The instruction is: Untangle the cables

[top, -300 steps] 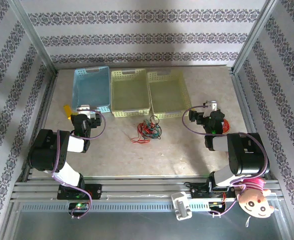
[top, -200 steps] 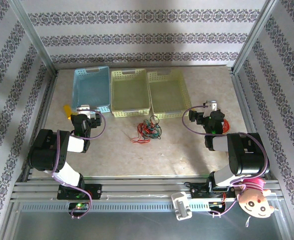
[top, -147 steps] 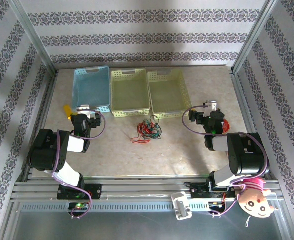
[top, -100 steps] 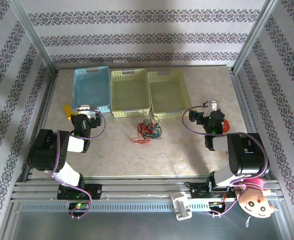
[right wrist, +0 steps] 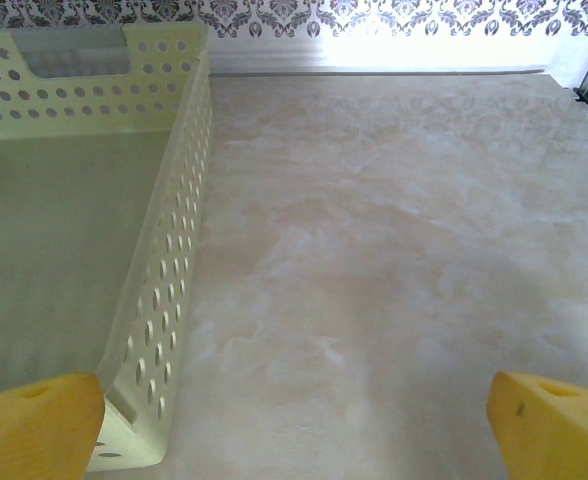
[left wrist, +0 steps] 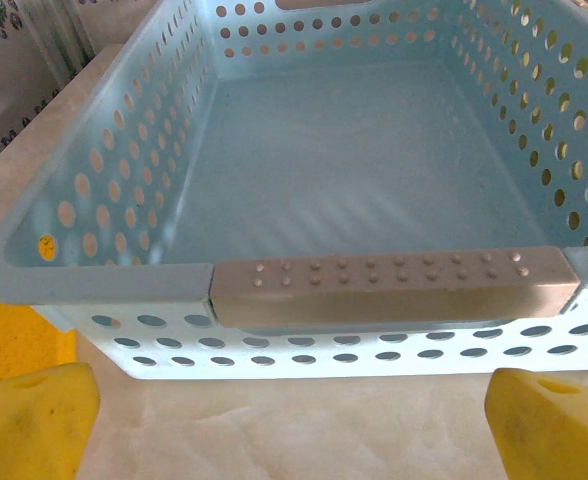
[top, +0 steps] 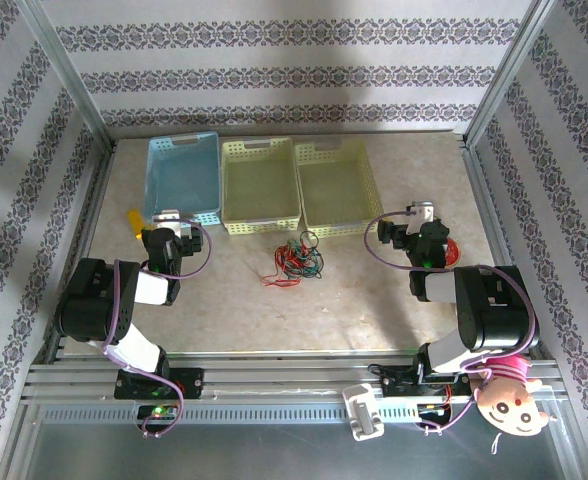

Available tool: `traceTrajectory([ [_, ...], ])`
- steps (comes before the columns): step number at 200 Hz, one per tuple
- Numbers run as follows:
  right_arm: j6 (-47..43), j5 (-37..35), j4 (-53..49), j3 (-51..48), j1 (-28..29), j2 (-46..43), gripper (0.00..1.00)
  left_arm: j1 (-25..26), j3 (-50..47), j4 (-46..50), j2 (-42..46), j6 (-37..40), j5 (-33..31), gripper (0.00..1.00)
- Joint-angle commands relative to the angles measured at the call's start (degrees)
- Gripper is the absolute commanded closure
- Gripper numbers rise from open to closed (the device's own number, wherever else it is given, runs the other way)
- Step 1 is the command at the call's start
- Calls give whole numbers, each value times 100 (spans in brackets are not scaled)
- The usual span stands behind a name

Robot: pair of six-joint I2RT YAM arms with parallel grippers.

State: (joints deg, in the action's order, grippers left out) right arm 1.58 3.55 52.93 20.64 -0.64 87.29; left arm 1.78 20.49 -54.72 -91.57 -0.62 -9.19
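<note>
Top external view: the left gripper (top: 169,220) has its jaws wide apart, with the blue basket (top: 184,175) right in front. The tangled cables (top: 294,262) lie between both grippers. The right gripper (top: 419,215) is spread wide too, with a yellow basket (top: 336,190) left of its jaws.

Marbled table (top: 374,300), blue basket (top: 182,180), yellow basket (top: 260,185), second yellow basket (top: 336,185), tangled cables (top: 294,262)
</note>
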Motion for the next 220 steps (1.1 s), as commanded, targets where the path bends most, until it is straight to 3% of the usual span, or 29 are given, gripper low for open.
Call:
traceTrajectory([
  [1, 53, 73, 69, 115, -37, 25, 2, -42, 78, -206, 12, -78, 31, 1],
  [125, 125, 196, -145, 220, -105, -138, 2, -29, 36, -237, 127, -27, 36, 1],
  [150, 412, -364, -2613, 1082, -51, -1070, 5, 79, 379, 1330, 1237, 43, -104, 1],
  [171, 661, -1149, -3010, 1259, 209, -1623, 10, 247, 614, 1894, 1933, -22, -1068, 1],
  [184, 727, -1637, -3467, 1440, 523, -1919, 11, 304, 570, 2014, 2380, -453, -1711, 1],
  [195, 823, -1888, -4042, 1645, 856, -2141, 11, 335, 738, 2761, 2724, -944, -1974, 1],
  [220, 957, -1416, -5160, 1970, 1787, -2487, 11, 878, 1325, 4639, 2955, -1721, -2263, 1],
])
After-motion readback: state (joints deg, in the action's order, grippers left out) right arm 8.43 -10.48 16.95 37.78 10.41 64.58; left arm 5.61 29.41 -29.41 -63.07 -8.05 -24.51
